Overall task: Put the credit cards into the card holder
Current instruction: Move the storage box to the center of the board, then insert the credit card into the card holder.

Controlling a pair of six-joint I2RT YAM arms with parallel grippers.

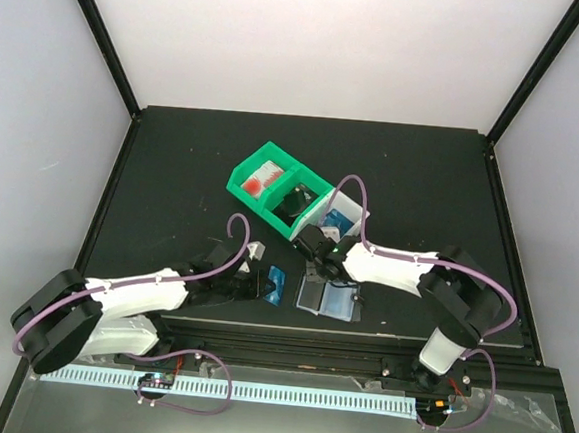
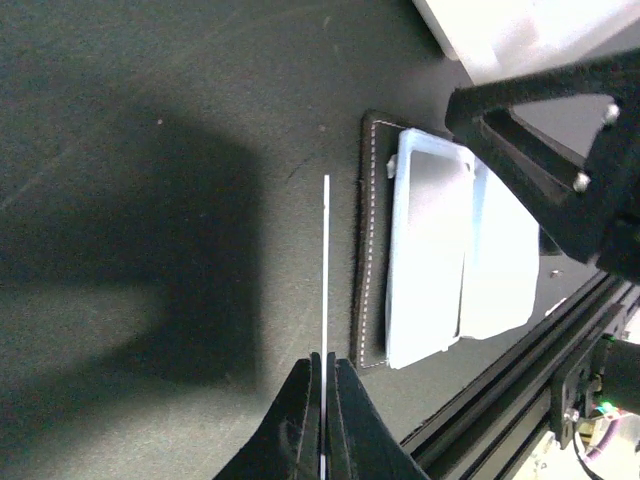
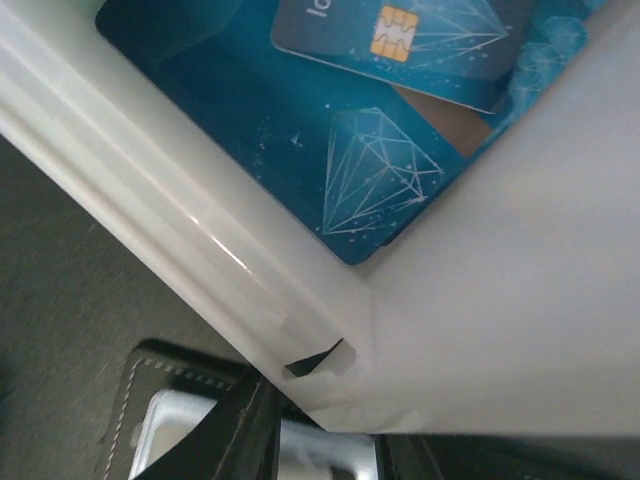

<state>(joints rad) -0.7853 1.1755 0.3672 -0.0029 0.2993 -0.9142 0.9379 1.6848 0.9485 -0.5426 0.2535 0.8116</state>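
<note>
My left gripper (image 1: 257, 285) is shut on a blue credit card (image 1: 275, 284), held on edge just left of the card holder. In the left wrist view the card (image 2: 326, 290) shows as a thin pale line between the closed fingers (image 2: 325, 400). The black card holder (image 1: 328, 300) lies open on the mat with its clear sleeves (image 2: 430, 260) up. My right gripper (image 1: 319, 254) hovers over the holder's far edge, against the white bin, its jaws apart and empty (image 3: 330, 455). More blue cards (image 3: 300, 130) lie in the white bin, one with a gold chip (image 3: 400, 40).
A white bin (image 1: 323, 204) and a green bin (image 1: 240, 178) stand together behind the card holder. The white bin's wall (image 3: 200, 240) is close in front of the right wrist camera. The table's metal front rail (image 2: 500, 400) runs just near the holder.
</note>
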